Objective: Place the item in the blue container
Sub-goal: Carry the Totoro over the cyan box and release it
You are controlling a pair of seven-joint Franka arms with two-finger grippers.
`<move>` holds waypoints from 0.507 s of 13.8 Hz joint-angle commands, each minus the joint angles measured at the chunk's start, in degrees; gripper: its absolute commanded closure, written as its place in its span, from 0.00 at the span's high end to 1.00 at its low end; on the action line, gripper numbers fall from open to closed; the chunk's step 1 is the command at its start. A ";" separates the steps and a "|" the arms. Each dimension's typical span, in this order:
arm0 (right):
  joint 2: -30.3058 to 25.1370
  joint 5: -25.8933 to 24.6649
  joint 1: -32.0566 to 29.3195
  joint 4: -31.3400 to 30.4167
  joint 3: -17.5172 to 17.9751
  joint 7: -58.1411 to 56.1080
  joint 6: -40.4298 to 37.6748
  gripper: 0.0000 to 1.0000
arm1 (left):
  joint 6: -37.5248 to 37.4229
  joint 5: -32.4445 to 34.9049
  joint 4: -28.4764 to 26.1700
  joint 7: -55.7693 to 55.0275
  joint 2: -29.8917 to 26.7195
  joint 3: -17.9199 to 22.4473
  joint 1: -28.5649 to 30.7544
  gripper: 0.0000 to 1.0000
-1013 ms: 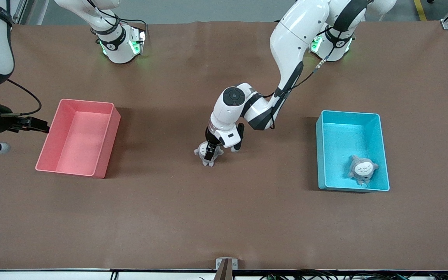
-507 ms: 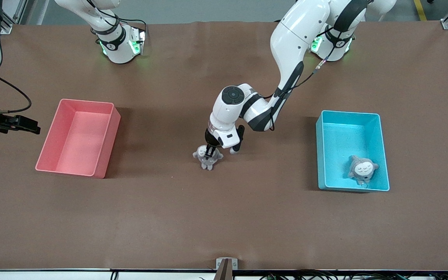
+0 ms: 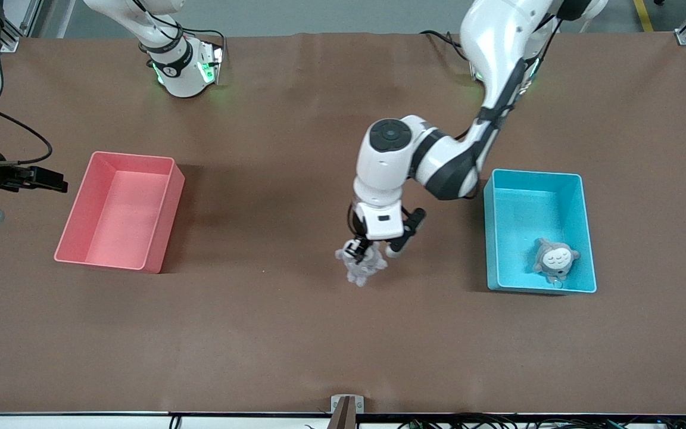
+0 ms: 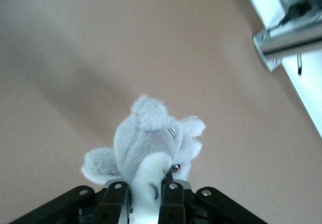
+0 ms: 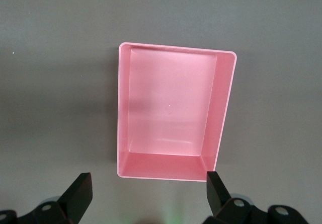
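The left gripper (image 3: 359, 250) hangs over the middle of the tabletop (image 3: 295, 333), its jaws squeezed on a gray plush toy (image 3: 361, 263). The blue container (image 3: 581, 202) sits near the left arm's end, with another plush toy (image 3: 555, 259) inside. The right gripper (image 5: 148, 189) waits over the pink bin (image 5: 173, 113), jaws wide.

path to blue container (image 3: 535, 180): I see bare table (image 3: 438, 262) | its near wall stands in the way | inside: grey plush (image 3: 555, 258) fills the corner nearest the camera, rest free | pink bin (image 3: 118, 208) well apart
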 commanded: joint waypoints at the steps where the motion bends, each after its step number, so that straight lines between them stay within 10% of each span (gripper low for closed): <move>1: -4.48 0.10 -0.54 -3.15 0.69 0.02 -0.36 1.00 | -7.95 -1.81 -2.98 16.11 -5.61 -2.87 7.59 0.00; 7: -10.28 0.18 -0.71 -5.35 0.78 0.02 -2.04 1.00 | -17.21 -2.08 -14.48 52.86 -13.35 -3.32 26.31 0.01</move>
